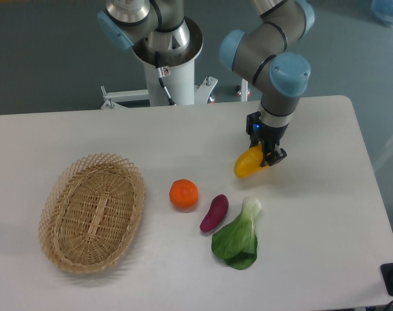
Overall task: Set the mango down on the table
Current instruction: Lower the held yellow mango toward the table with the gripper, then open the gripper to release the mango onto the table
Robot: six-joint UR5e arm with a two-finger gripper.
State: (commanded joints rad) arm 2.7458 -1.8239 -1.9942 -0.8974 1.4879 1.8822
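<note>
The gripper (pixel 265 157) has its fingers clamped on the mango (pixel 248 162), gripping the fruit near its right end so that most of the yellow body sticks out to the left and slightly downward. The mango hangs above the white desk (pixel 325 214), over the open stretch in the right half, above and to the right of the eggplant (pixel 214 212) and the bok choy (pixel 238 236); whether its low end touches the surface cannot be told from this view, though it looks close to it. The grip near one end probably leaves the long side of the fruit free to meet the desk first, so it can settle flat rather than roll off a tip. The orange (pixel 184 194) sits well to the left of the mango, and the wicker basket (pixel 92 210) stands further left, apart from everything else. The chosen spot seems sensible: it is bare desk, near but not touching the vegetables. The step in hand looks like the final lowering before release, and the fingers would need to part only once the fruit rests on the surface.
</note>
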